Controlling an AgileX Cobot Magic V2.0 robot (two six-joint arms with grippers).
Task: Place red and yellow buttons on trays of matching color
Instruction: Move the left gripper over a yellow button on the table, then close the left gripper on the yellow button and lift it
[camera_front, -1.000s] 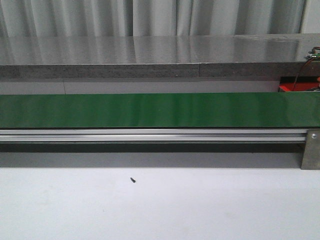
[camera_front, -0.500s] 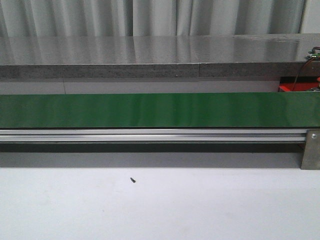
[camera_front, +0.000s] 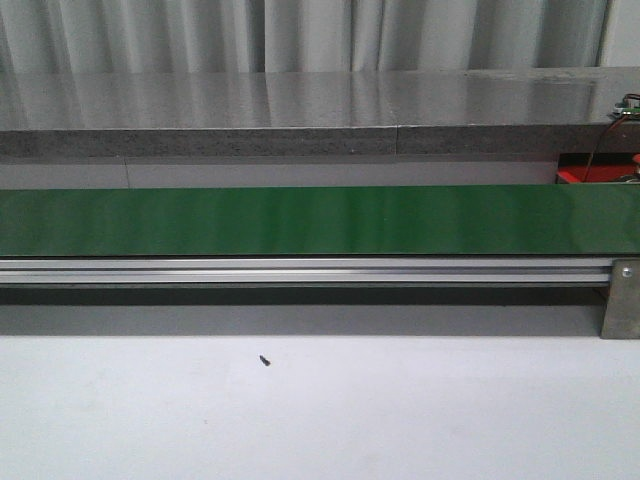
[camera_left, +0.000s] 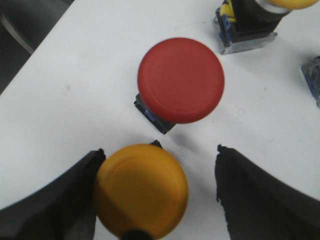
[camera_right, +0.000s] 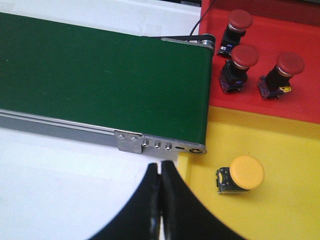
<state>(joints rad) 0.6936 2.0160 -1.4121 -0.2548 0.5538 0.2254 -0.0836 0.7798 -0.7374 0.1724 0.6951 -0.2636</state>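
Note:
In the left wrist view a yellow button (camera_left: 141, 189) stands on the white table between the fingers of my left gripper (camera_left: 160, 154), which is open. The button touches one finger (camera_left: 75, 195); the other finger (camera_left: 250, 190) is well apart from it. A red button (camera_left: 181, 80) stands just beyond it. In the right wrist view my right gripper (camera_right: 160, 169) is shut on nothing, over the table edge beside the yellow tray (camera_right: 280, 210). That tray holds one yellow button (camera_right: 246, 173). The red tray (camera_right: 300, 105) holds three red buttons (camera_right: 244, 56). Neither gripper shows in the front view.
A green conveyor belt (camera_front: 320, 220) on an aluminium rail (camera_front: 300, 270) crosses the table; its end (camera_right: 200, 100) meets both trays. Another yellow button (camera_left: 295, 4) and part of a further switch body (camera_left: 312, 80) lie past the red one. A small black screw (camera_front: 265, 360) lies on the table.

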